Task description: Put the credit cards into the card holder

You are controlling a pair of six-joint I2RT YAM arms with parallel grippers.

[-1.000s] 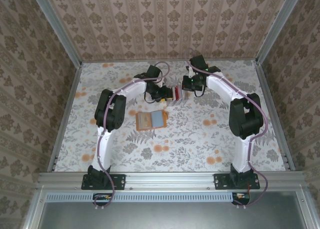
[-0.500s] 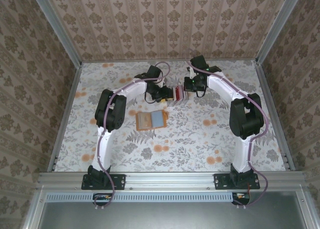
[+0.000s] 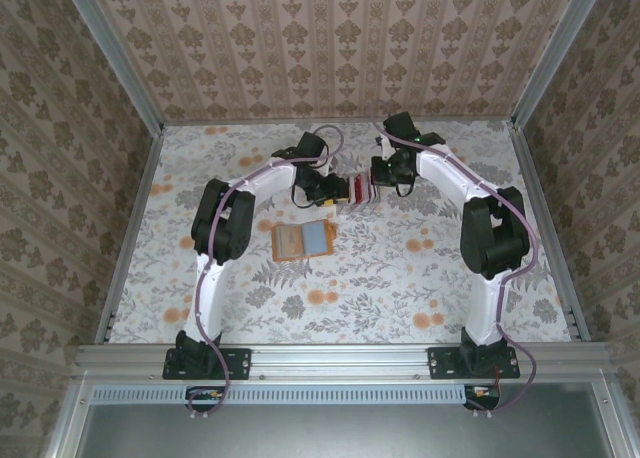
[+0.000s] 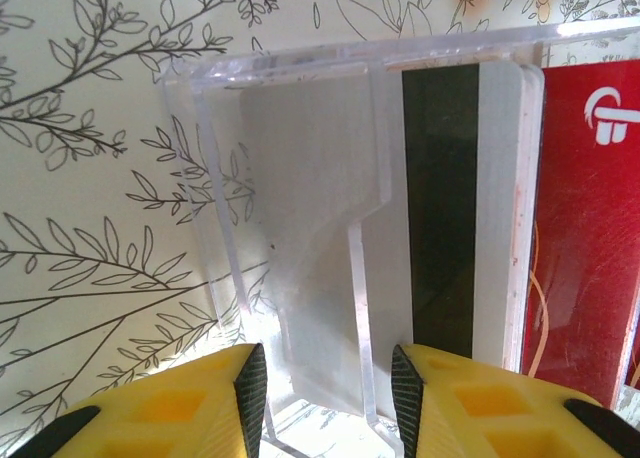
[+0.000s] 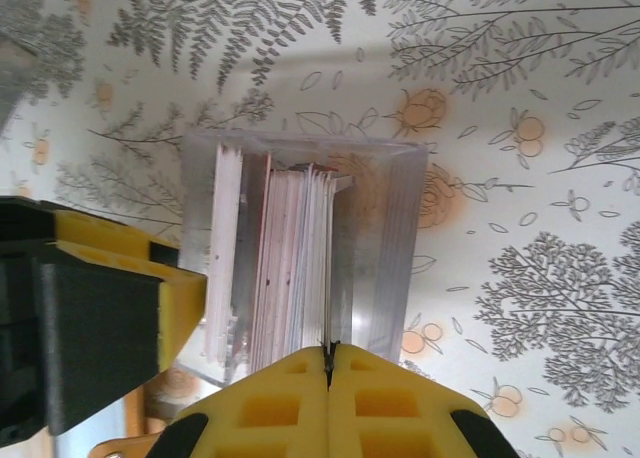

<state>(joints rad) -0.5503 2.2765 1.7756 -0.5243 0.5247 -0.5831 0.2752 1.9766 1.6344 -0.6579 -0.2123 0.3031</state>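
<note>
1. Now the card holder (image 3: 303, 240) lies open and flat on the table (image 3: 420, 278). Its long axis runs left-right, and it is nearer the bases than the clear rack (image 3: 360, 191), on the left arm's side.
2. The left gripper (image 4: 328, 393) straddles the rack's clear end and seems to clamp it.
3. The right gripper (image 5: 328, 363) is closed on one upright credit card (image 5: 327, 278). I think it must lift, then travel left and nearer.
</note>
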